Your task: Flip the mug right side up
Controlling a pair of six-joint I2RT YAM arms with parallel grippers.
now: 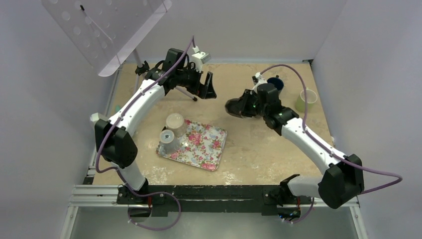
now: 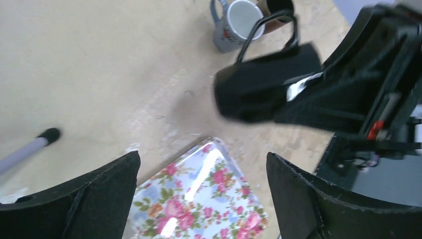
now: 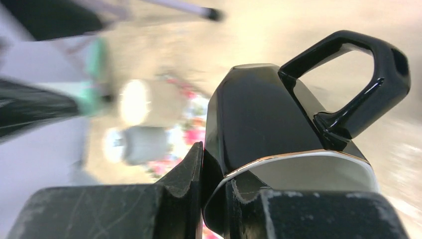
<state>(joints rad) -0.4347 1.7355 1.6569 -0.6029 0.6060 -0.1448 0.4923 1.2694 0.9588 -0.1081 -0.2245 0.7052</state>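
Glossy black mug (image 3: 259,114) hangs above the counter (image 1: 259,144), rim wall clamped in right pincer (image 3: 215,172), left pincer (image 2: 203,189) wide and empty; probably rigid, slick, breakable, so grip rim or handle.

The mug (image 3: 259,114) is glossy black, the tray (image 1: 205,145) pink-floral, the table (image 1: 259,147) mottled beige.

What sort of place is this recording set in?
Most likely a lab test cell, not a home: plain white walls box in the table, two robot arms are bolted to a rail at its near edge, and the floral tray and black mug look like props.
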